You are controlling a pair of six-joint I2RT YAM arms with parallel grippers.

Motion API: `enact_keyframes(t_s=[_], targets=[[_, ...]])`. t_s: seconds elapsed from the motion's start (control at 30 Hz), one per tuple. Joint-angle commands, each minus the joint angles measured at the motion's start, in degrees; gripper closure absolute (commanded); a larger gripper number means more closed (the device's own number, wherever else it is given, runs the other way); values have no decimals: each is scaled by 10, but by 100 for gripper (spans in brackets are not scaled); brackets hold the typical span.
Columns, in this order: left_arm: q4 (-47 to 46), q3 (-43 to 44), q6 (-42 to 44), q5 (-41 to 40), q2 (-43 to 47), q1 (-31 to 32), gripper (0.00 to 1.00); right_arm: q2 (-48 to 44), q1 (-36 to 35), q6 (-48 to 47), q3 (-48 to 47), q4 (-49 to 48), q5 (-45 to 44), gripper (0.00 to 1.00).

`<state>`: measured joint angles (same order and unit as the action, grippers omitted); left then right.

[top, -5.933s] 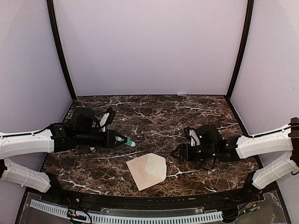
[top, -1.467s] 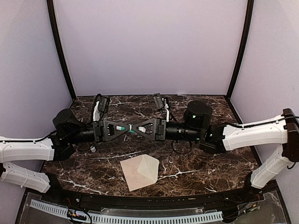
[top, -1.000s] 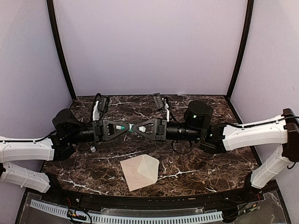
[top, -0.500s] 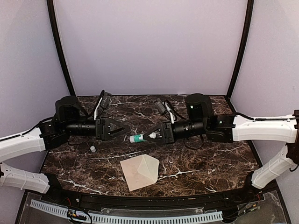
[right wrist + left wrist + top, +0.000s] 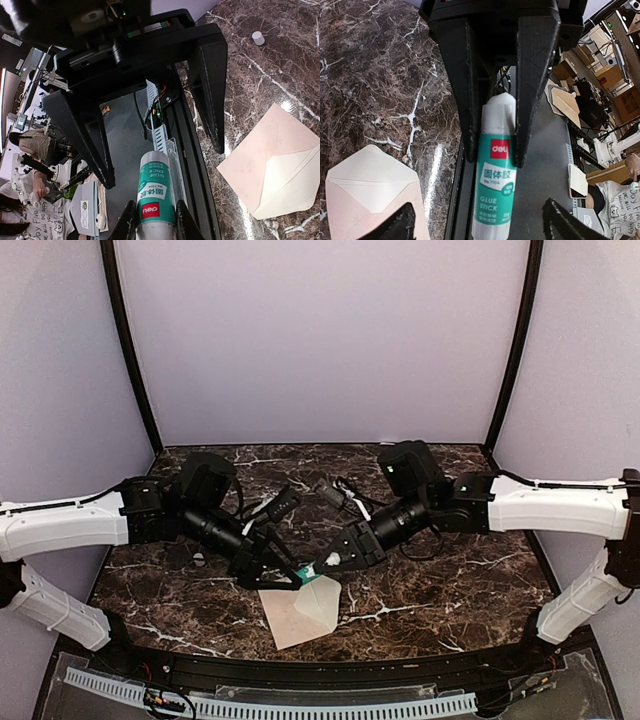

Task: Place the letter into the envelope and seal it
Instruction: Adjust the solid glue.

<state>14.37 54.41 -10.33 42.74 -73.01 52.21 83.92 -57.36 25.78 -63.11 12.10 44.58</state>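
The envelope (image 5: 308,612) lies near the table's front edge with its pointed flap open, and it also shows in both wrist views (image 5: 370,185) (image 5: 272,165). The letter is hidden from view. My right gripper (image 5: 322,565) (image 5: 154,220) is shut on a green-and-white glue stick (image 5: 308,571) (image 5: 156,192), just above the envelope's far edge. My left gripper (image 5: 285,578) (image 5: 481,227) faces it, open, its fingers on either side of the stick's free end (image 5: 495,200) without touching it.
A small white cap (image 5: 257,37) lies on the dark marble table (image 5: 440,590) to the left, below the left arm. Both arms meet over the front middle of the table. Purple walls close in the back and sides.
The left gripper let go of the glue stick and opened, leaving a small white cap on the table. Both arms then swung down toward the envelope, the right one carrying the stick.
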Motion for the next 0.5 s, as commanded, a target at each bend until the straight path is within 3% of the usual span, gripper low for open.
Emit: enact_keyframes(t_s=[0.0, 0.17, 0.47], targets=[[5, 17, 22, 31, -11, 16, 22, 14, -1, -7, -19, -4, 39, 92], [-32, 10, 2, 38, -18, 25, 42, 24, -1, 5, -17, -17, 52, 92], [-57, 13, -11, 45, -34, 40, 43, 34, -1, 20, -20, -34, 66, 92]])
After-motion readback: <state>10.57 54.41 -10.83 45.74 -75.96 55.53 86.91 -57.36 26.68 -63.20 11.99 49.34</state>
